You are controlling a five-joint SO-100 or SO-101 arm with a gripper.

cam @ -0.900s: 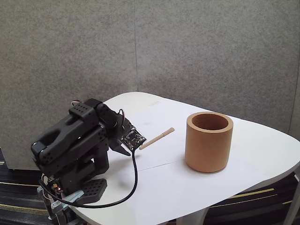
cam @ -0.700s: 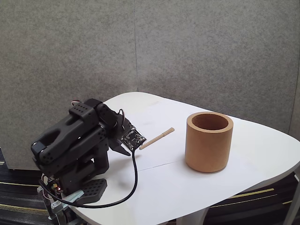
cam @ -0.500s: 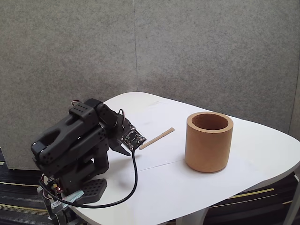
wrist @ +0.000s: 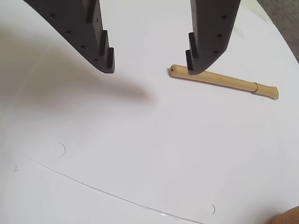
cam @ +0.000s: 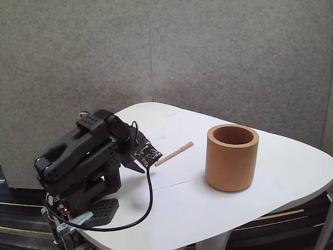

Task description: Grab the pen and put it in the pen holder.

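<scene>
The pen point(cam: 174, 153) is a thin tan stick lying flat on the white table, between the arm and the pen holder point(cam: 231, 158), a thick-walled brown cup standing upright at the right. In the wrist view the pen point(wrist: 224, 80) lies across the upper right, its near end just under the right fingertip point(wrist: 198, 65). My gripper point(wrist: 149, 67) hangs open above the table with nothing between its fingers. In the fixed view the folded black arm sits at the table's left edge, with the gripper point(cam: 139, 165) low beside the pen's near end.
A black cable point(cam: 148, 200) loops from the wrist down to the arm's base. The white table point(cam: 197, 208) has a rounded edge close to the arm and the cup. A grey partition wall stands behind.
</scene>
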